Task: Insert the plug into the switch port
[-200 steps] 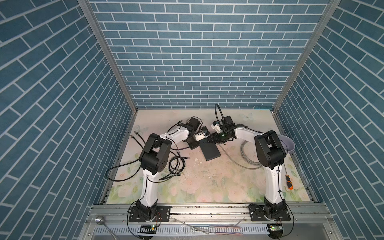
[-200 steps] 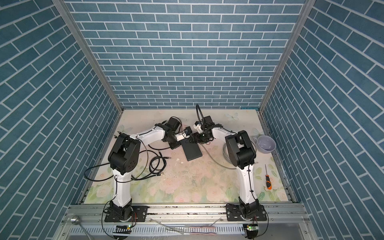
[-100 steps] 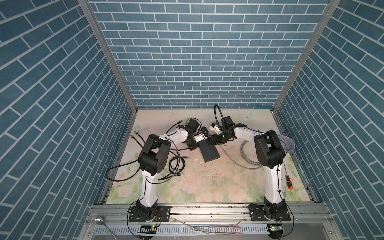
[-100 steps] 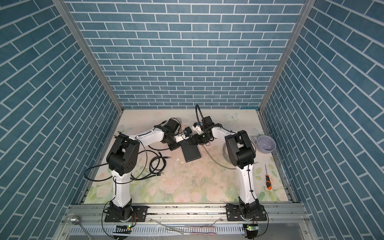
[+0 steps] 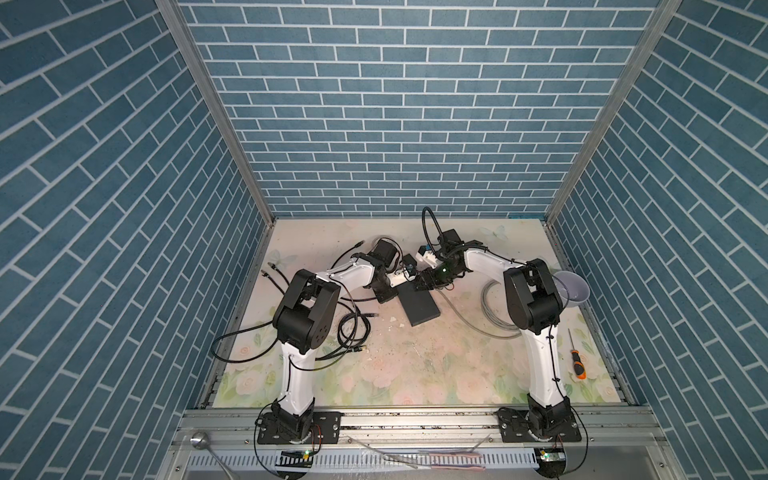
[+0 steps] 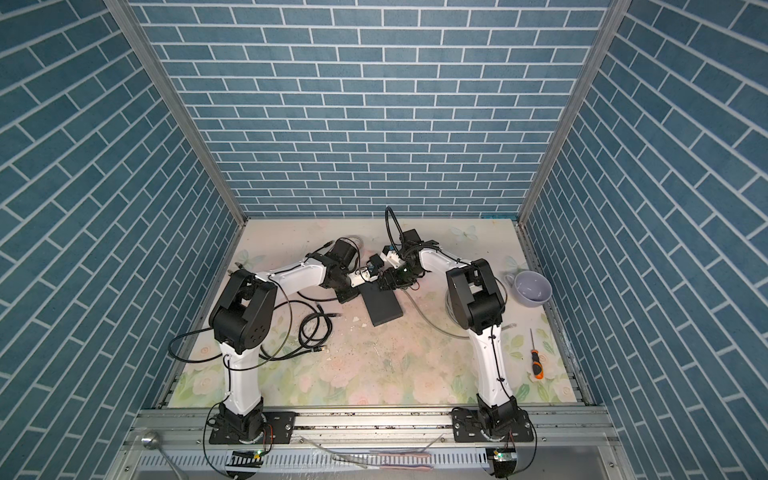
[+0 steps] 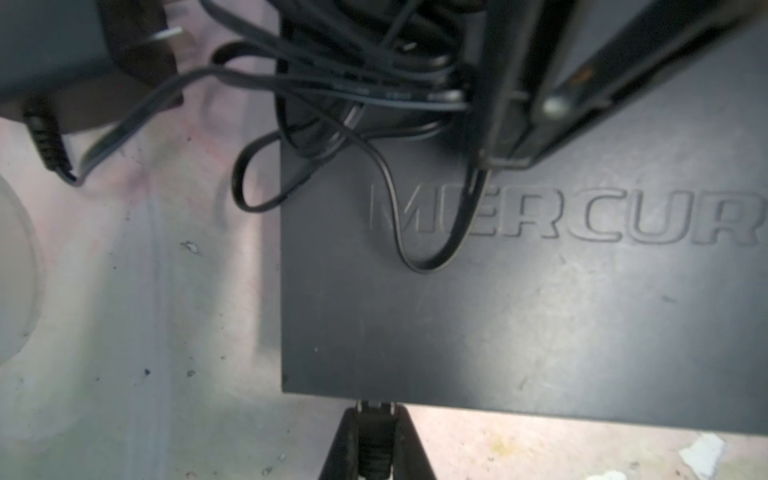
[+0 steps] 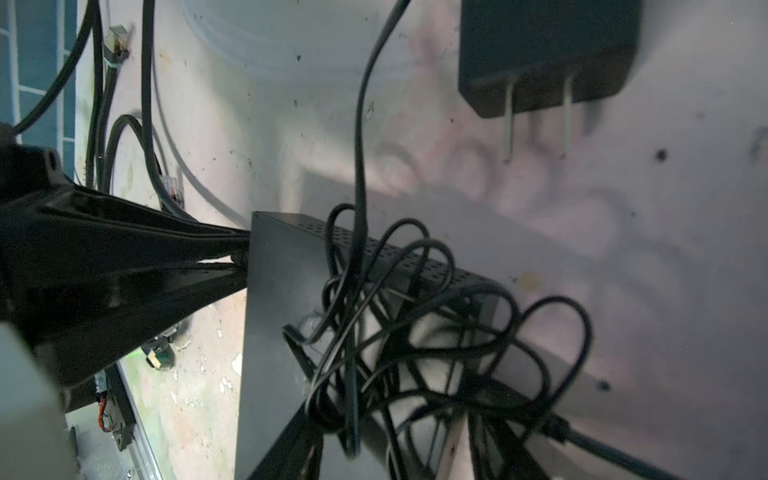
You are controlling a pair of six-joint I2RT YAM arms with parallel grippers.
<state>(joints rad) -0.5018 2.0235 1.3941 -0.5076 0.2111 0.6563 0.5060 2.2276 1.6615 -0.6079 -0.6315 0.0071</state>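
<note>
The left arm (image 5: 297, 374) and the right arm (image 5: 542, 365) have white tubular links, bulky black joint housings (image 5: 534, 299) and thin black cables running alongside. Their black screwed base plates (image 5: 328, 432) sit on the silver aluminium rail (image 5: 415, 422). The left gripper (image 7: 374, 411) has black tapered fingers.

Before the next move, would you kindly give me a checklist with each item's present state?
1. Left gripper shut on the plug: ok.
2. Plug tip at the edge of the switch: ok.
3. Plug fully seated in a port: cannot tell.
4. Switch top free of loose cable: not ok, a tangle lies across it.
5. Right gripper holding that cable: cannot tell.
6. Power adapter apart from the switch: ok.
</note>
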